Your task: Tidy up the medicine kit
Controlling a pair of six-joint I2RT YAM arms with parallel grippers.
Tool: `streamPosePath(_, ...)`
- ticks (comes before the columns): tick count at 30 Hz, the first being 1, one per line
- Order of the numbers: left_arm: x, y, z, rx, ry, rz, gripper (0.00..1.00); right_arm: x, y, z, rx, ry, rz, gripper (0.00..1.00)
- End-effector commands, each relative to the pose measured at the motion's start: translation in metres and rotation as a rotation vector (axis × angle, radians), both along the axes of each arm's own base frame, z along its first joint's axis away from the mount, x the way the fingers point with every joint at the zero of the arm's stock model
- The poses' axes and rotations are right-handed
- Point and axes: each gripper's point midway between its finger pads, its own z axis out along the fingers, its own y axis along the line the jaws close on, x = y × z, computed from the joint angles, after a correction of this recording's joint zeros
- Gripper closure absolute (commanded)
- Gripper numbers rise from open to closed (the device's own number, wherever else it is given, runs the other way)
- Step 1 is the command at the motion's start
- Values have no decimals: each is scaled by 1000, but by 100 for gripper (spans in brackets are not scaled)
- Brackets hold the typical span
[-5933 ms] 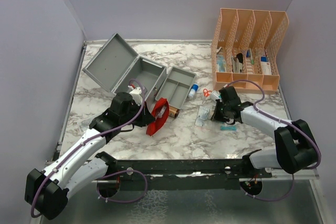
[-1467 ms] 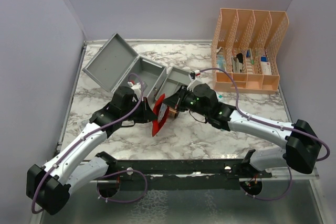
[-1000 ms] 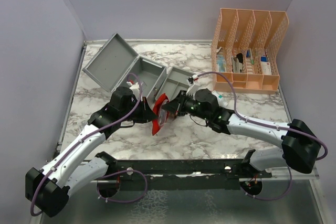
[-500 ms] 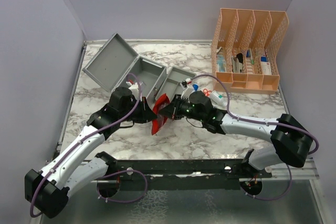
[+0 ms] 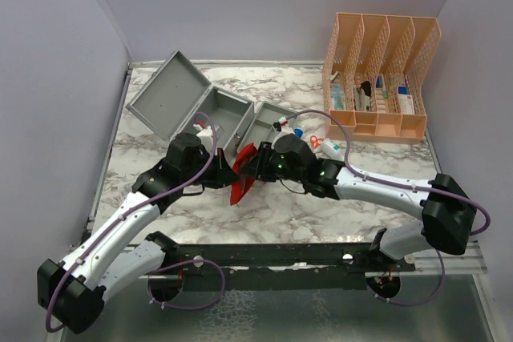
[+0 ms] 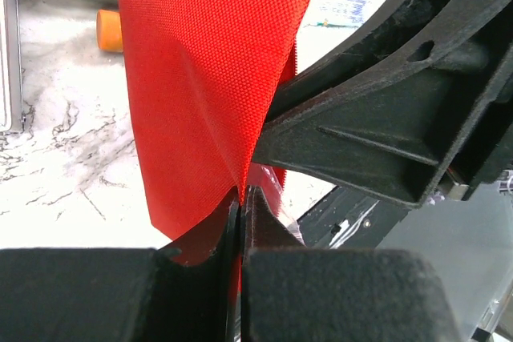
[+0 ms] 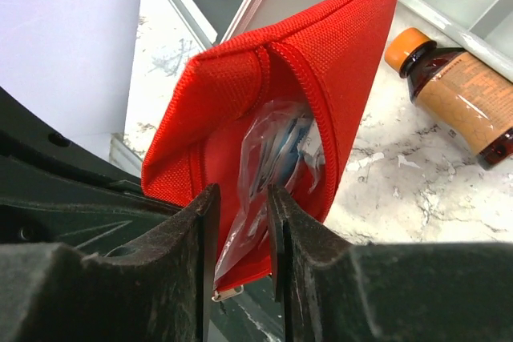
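Note:
The grey medicine kit (image 5: 200,106) stands open at the back left, and its divided tray (image 5: 272,130) lies beside it. My left gripper (image 5: 227,174) is shut on the edge of the red pouch (image 5: 240,180) and holds it upright; the left wrist view shows the jaws (image 6: 240,198) pinching the red fabric (image 6: 200,62). My right gripper (image 5: 250,167) is at the pouch's unzipped mouth (image 7: 224,110). Its jaws (image 7: 240,198) stand slightly apart around the tail of a clear plastic packet (image 7: 272,158) that lies mostly inside the pouch.
A brown bottle with an orange cap (image 7: 457,102) lies on the marble beside the pouch. A peach slotted organizer (image 5: 381,78) with medicine boxes stands at the back right. Small bottles and red scissors (image 5: 315,142) lie near the tray.
My right gripper has moved left from beside the tray up to the pouch mouth, carrying the packet in. My left gripper has kept holding the pouch in place.

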Motion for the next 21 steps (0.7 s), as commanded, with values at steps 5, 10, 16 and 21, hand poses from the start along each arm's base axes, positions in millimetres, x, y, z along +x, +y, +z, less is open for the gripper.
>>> streamPosePath(5, 8, 2, 9, 40, -141, -55, 100, -4, -4, -16, -162, 72, -34, 70)
streamPosePath(10, 10, 2, 7, 52, -150, -63, 100, -6, -2, -30, -228, 118, -31, 72)
streamPosePath(16, 8, 0, 4, 42, -131, -67, 100, -2, 8, -33, -204, 107, -25, 90)
streamPosePath(21, 7, -1, 6, 24, -109, -51, 100, 4, 14, -21, -145, 34, -60, 99)
